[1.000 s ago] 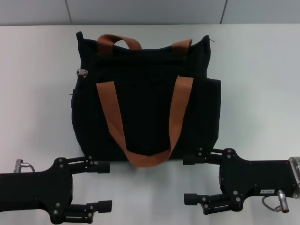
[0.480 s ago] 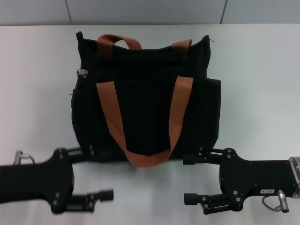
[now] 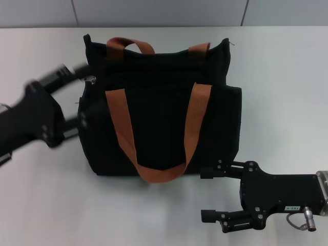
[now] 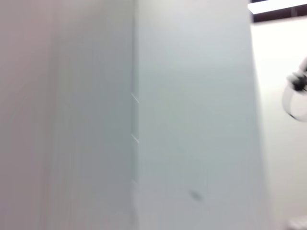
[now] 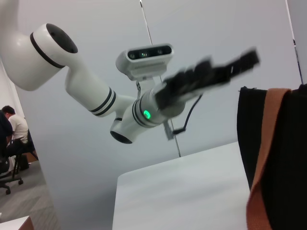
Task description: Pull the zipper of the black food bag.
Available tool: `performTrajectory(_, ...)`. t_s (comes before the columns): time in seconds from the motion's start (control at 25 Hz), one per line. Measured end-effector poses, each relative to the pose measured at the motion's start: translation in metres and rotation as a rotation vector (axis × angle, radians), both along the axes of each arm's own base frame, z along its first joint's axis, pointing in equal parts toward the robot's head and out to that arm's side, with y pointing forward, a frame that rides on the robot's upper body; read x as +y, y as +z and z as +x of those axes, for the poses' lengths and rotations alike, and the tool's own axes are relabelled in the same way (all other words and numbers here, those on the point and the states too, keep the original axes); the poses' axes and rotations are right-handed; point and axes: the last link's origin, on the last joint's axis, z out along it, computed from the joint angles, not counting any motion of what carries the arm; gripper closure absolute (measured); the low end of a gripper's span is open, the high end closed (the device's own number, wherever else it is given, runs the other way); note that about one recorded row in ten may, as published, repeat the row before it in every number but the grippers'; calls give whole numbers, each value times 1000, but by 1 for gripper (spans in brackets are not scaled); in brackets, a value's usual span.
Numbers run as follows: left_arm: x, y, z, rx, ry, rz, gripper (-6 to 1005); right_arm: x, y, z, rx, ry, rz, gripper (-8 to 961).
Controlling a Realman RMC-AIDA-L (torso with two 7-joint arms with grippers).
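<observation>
The black food bag (image 3: 159, 123) lies on the white table (image 3: 287, 77), its two rust-brown strap handles (image 3: 123, 128) facing me. The zipper (image 3: 90, 79), a small silver tab, sits at the bag's upper left edge. My left gripper (image 3: 78, 100) is open and blurred by motion at the bag's left side, one finger just above and left of the zipper, the other lower down by the side wall. My right gripper (image 3: 204, 196) hangs open in front of the bag's near right corner, holding nothing. The right wrist view shows the bag's edge (image 5: 288, 158) and the raised left arm (image 5: 211, 76).
A grey panelled wall (image 3: 164, 13) runs behind the table's far edge. Bare table lies to both sides of the bag and in front of it. The left wrist view shows mostly blurred pale wall panels.
My left arm has swung up from the table's front edge to the bag's left side, near the zipper. The right arm and the bag have not moved.
</observation>
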Motion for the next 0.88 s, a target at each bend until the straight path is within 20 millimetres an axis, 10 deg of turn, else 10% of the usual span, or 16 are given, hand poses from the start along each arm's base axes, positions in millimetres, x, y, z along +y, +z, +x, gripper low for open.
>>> performTrajectory(0.88, 10, 32, -28, 42, 161, 163, 245, 3, 1, -2, 0, 9, 2, 114)
